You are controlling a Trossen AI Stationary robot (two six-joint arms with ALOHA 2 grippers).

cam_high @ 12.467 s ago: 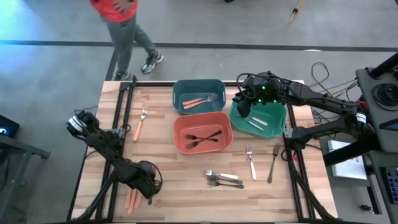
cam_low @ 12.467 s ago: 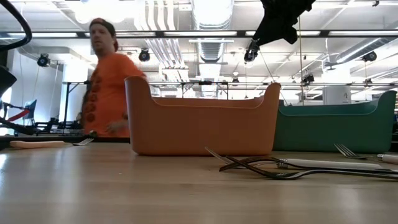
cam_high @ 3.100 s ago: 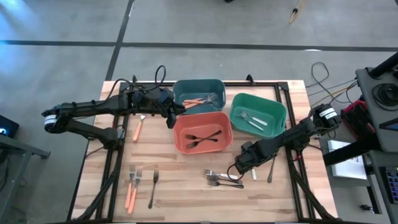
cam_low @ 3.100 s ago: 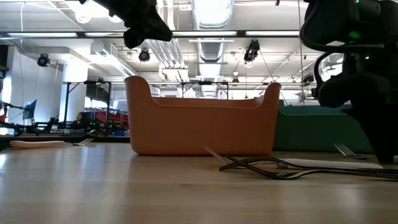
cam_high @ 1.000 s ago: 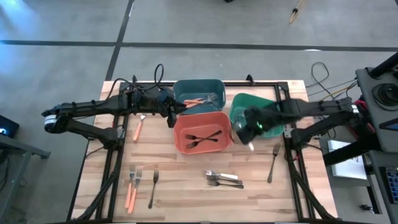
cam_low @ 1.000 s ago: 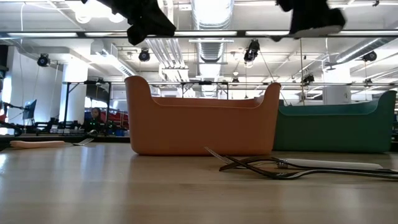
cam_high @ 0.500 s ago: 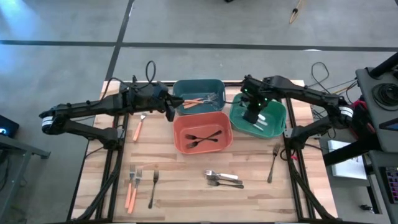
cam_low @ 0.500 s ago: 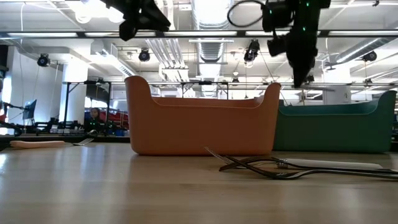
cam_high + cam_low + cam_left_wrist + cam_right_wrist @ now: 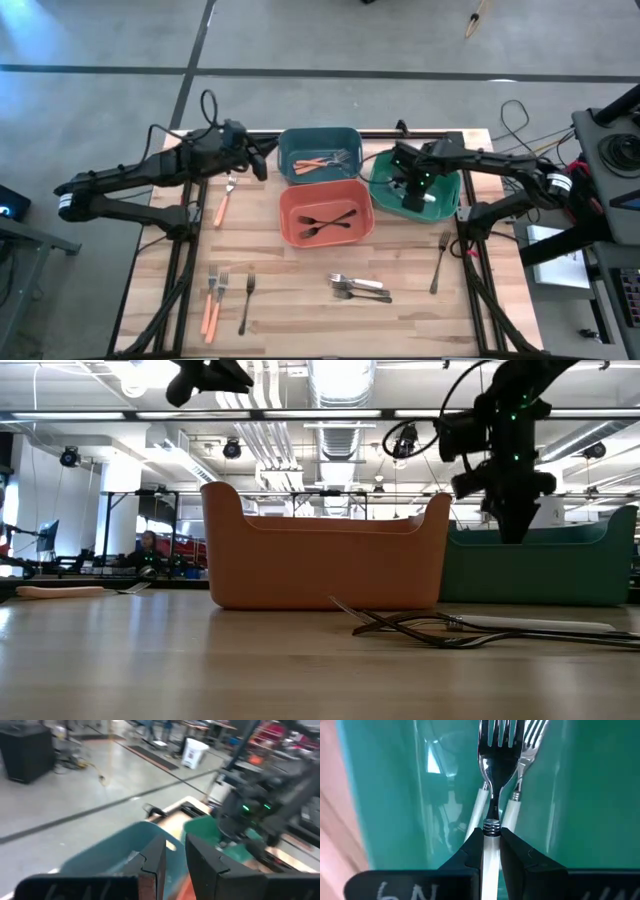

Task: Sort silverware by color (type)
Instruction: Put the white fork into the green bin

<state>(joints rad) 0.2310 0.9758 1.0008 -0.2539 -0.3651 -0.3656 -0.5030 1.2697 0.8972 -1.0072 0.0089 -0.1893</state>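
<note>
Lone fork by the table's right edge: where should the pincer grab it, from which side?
Take the fork mid-handle, coming straight down, fingers closing across its width. It lies flat on the table, tines pointing away toward the green bin, nothing touching it, so both long sides look free. The tines seem a poorer hold.

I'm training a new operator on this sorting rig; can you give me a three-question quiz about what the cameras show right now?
1. True or false: the right gripper grips a white-handled metal fork over the green plastic bin.
2. How many black forks lie in the orange-red plastic bin?
3. The left gripper hangs beside which bin: A teal plastic bin, B green, C orange-red?

Key: 1 true; 2 two; 3 A.
</note>
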